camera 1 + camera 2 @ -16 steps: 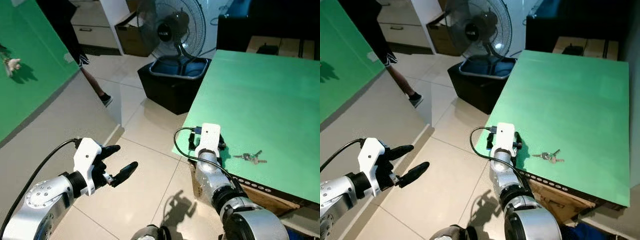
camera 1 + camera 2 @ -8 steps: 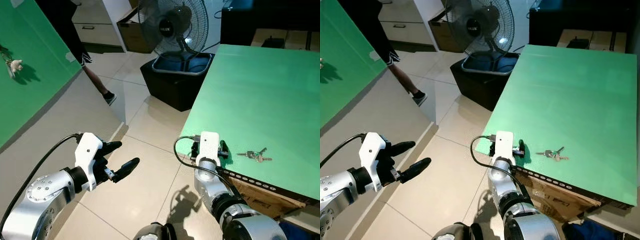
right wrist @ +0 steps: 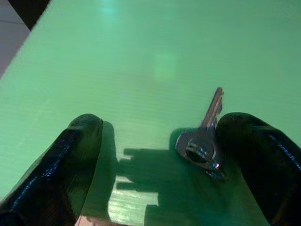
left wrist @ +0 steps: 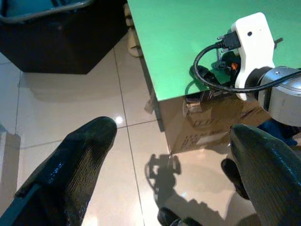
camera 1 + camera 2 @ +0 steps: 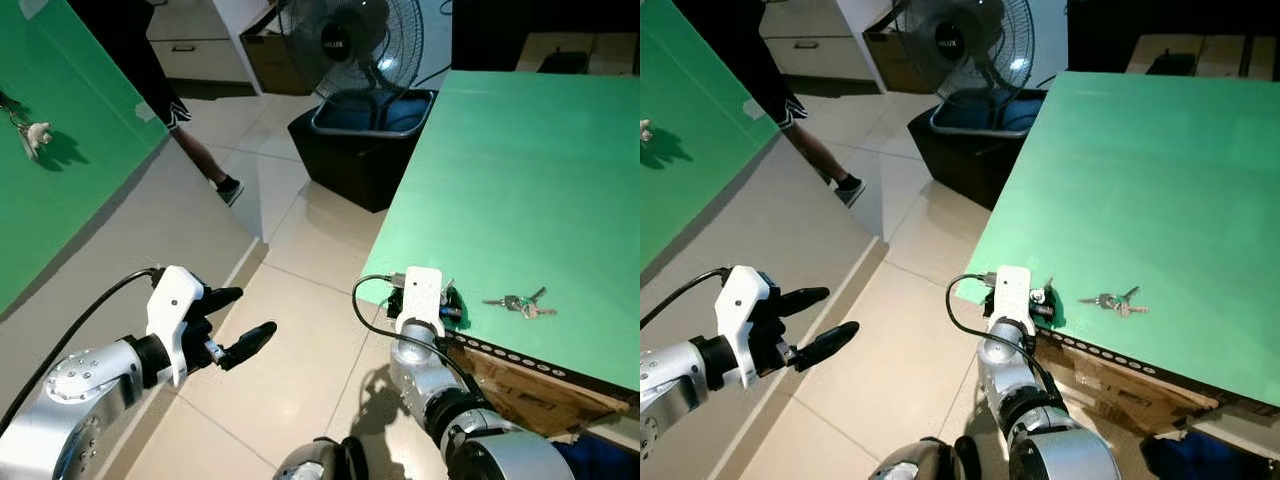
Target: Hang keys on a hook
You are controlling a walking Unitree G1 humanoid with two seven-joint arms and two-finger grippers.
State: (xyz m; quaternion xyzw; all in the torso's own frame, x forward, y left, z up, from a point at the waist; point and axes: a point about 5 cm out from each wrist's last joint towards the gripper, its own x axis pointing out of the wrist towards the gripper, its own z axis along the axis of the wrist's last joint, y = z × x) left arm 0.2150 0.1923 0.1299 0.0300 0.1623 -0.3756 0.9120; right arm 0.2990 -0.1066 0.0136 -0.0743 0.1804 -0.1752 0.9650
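I'm at the reach step: the desk (image 5: 520, 170) carries the keys (image 5: 520, 303) near its front edge. My right gripper (image 3: 160, 155), fingers spread, already straddles one of them. My left gripper (image 5: 232, 325) hovers spread over floor.

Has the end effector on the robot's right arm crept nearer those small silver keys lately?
Yes. The right end effector came down at the green table's near edge toward the small silver keys.
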